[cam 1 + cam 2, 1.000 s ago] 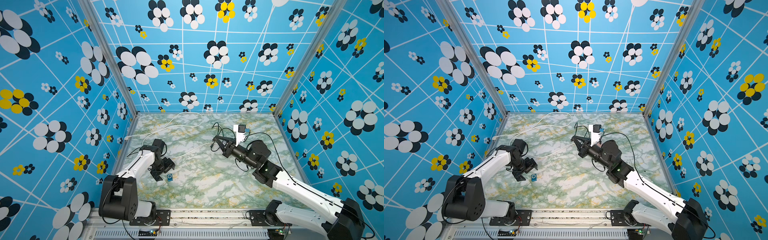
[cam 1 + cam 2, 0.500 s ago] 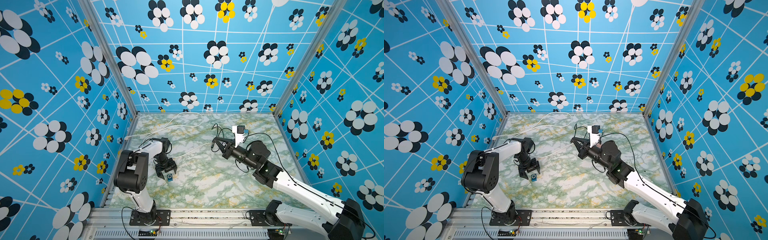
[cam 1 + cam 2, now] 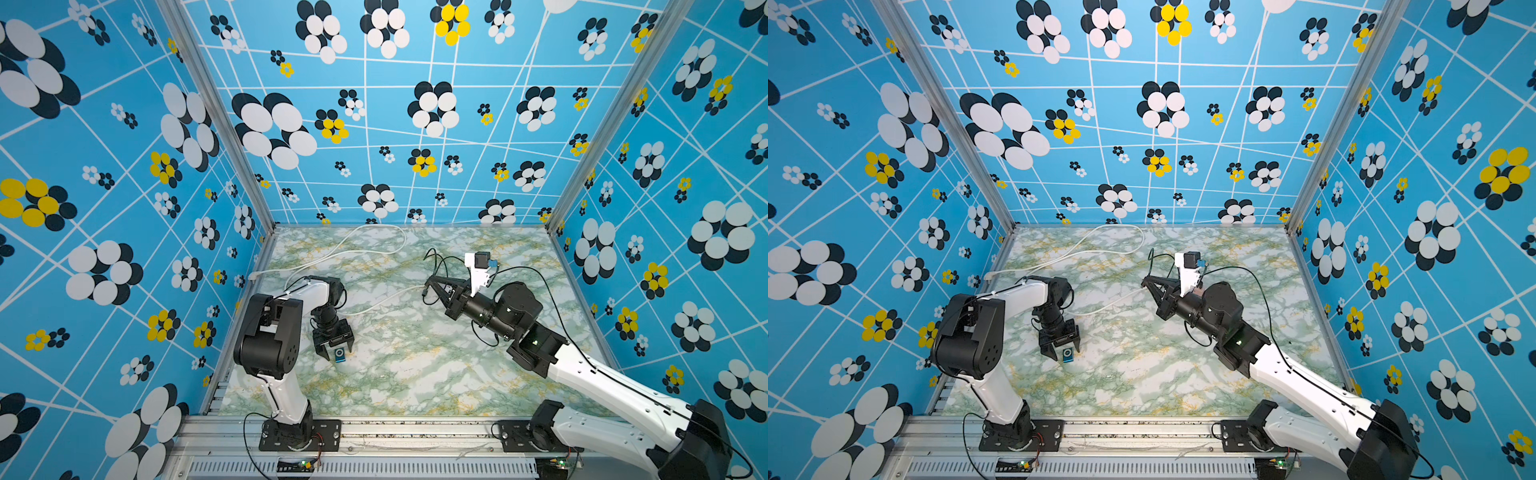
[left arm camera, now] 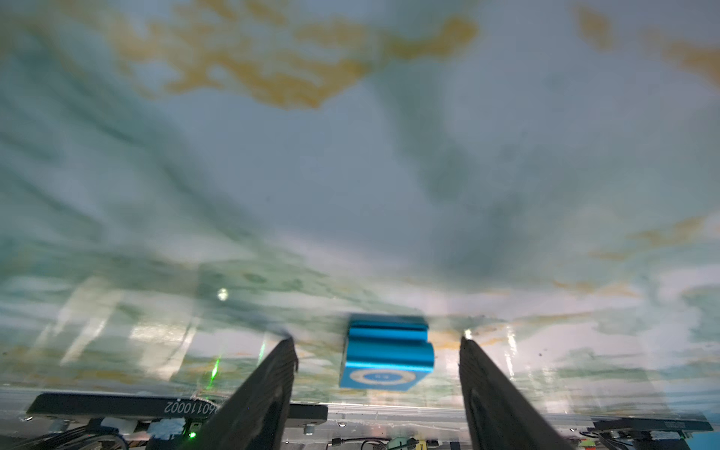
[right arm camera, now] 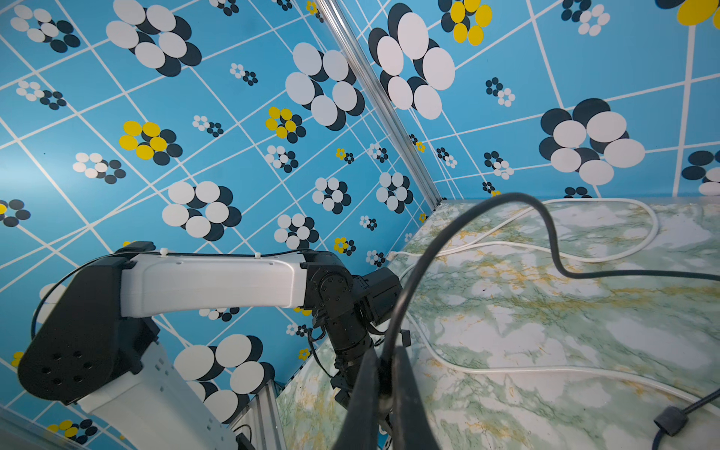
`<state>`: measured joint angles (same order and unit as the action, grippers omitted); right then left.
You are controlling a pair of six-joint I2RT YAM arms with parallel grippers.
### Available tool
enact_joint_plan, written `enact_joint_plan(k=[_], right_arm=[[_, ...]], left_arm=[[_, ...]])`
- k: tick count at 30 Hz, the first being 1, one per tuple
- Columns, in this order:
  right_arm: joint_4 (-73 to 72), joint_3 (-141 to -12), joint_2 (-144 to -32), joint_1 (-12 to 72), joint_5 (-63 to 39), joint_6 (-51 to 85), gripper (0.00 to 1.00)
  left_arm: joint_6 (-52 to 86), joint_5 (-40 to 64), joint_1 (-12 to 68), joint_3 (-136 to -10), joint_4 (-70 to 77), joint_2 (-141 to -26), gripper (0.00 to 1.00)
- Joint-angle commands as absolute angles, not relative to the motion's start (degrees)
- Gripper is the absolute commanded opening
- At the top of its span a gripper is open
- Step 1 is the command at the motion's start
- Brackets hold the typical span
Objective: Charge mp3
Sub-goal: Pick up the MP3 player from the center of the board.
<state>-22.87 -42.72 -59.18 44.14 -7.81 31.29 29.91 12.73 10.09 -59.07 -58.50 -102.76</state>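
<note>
Blue flat rectangular mp3 with pale control ring lies on the green-marbled bench, lower left of centre in both top views, between the left gripper jaws, which stand apart, untouched; right gripper jaws clamp a black cable

Left hand lowered, parted; right hand pinched.

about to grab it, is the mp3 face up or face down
Face up. The mp3 lies on the table, and its pale control ring shows from above in both top views.
</note>
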Motion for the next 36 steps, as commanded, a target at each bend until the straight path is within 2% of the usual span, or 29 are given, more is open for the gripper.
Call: enact_joint_plan(k=[1,25,30,36], right_arm=[[-22.6,-42.9,-57.9,44.8,-6.9,29.9,0.00],[-20.1,-42.9,-57.3,45.5,-6.4,28.6,0.00],[-19.6,-42.8,-57.1,45.5,-6.2,28.3,0.00],[-19.5,-42.6,-56.9,45.5,-6.4,28.2,0.00]], left_arm=[[29.1,11.7,10.6,-60.5,-59.8,-103.7,0.68],[29.1,10.6,10.9,-61.5,-59.3,-105.6,0.52],[29.0,10.0,11.1,-61.5,-59.4,-105.4,0.44],[28.9,9.8,11.0,-62.3,-59.6,-103.1,0.27]])
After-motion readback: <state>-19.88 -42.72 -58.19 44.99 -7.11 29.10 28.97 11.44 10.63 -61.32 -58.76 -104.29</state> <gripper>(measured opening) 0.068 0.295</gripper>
